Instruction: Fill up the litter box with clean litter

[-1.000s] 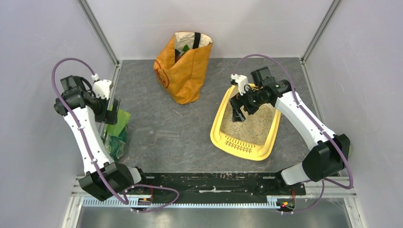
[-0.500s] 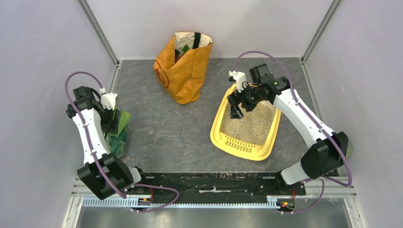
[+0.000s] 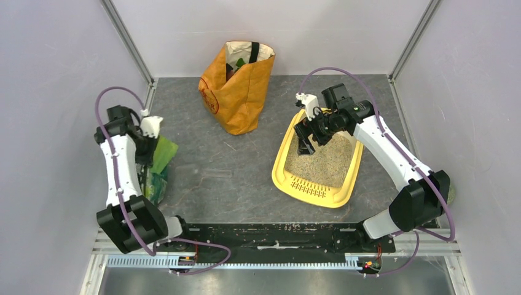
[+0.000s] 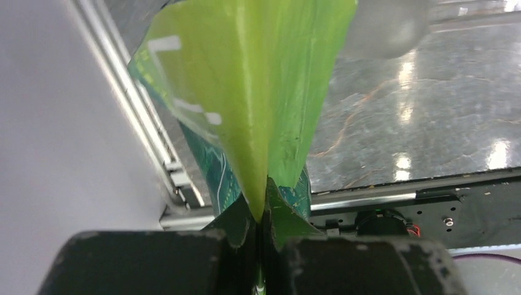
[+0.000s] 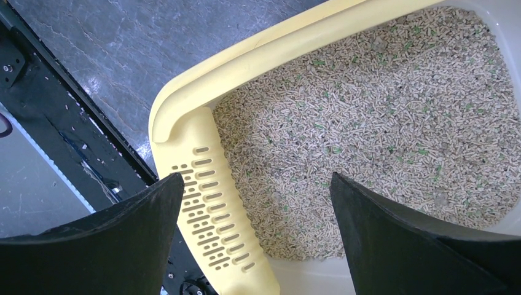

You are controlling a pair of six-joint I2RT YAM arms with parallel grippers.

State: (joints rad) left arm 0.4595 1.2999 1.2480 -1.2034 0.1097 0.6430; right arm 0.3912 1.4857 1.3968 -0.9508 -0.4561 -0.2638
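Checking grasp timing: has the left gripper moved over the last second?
Yes. The left gripper has shifted right, toward the orange bag, its jaws now shut on the green bag.

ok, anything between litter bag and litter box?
A clear scoop lies on the table between the green litter bag, pinched in the left hand, and the litter box. The orange bag stands farther back, off that line. The open right hand hovers over the box.

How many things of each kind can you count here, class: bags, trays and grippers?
Bags: 2 (orange bag, green litter bag)
Trays: 1 (yellow litter box)
Grippers: 2 (left gripper, right gripper)
Total: 5
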